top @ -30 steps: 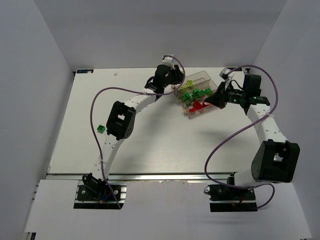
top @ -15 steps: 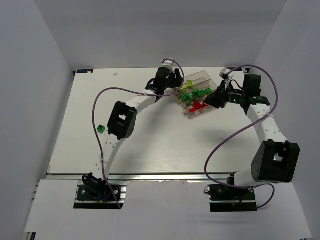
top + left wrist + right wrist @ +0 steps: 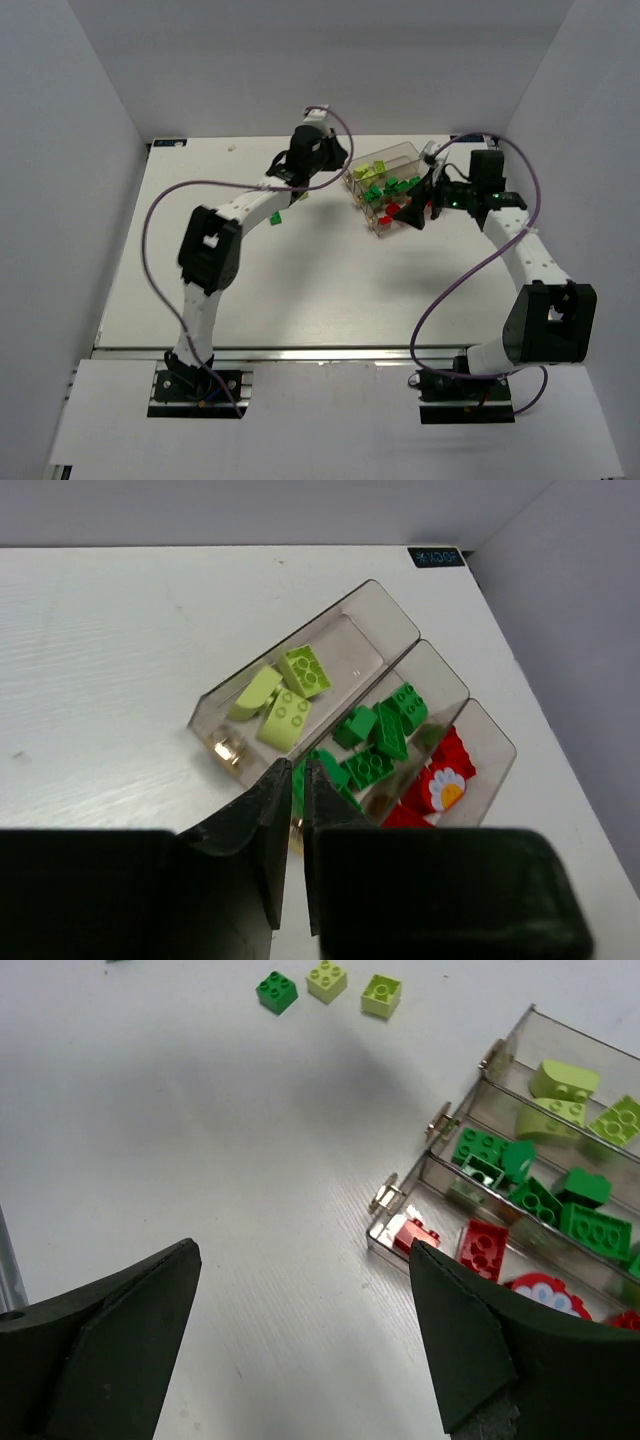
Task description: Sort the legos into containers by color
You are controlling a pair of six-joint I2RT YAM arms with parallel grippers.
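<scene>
The big white counter (image 3: pixel 300 290) is holding everything. On its far side the containers (image 3: pixel 345 640) are sitting in a row of three, joined side by side. The left claw (image 3: pixel 297 840) is hanging over their near end with its two fingers pressed together, and I am seeing nothing between them. The right claw (image 3: pixel 300 1260) is hovering beside the bins with its fingers spread wide apart and nothing in them. Most of the legos (image 3: pixel 372 765) are lying sorted: the pale yellow-green ones (image 3: pixel 285 715) in one outer bin, the dark green ones (image 3: pixel 390 730) in the middle bin, and the red ones (image 3: pixel 487 1248) in the other outer bin. So I am thinking the job is nearly done. Three bricks are waiting loose on the counter, well apart from the bins: one dark green brick (image 3: pixel 277 991) and two pale bricks (image 3: pixel 327 979). Compared with a second ago, the left arm (image 3: pixel 215 245) is reaching from farther left. The right claw is sitting closer in by the bins, and it is now open. A green brick that was lying alone on the left of the counter is not showing now, maybe because the left arm is hiding it.
</scene>
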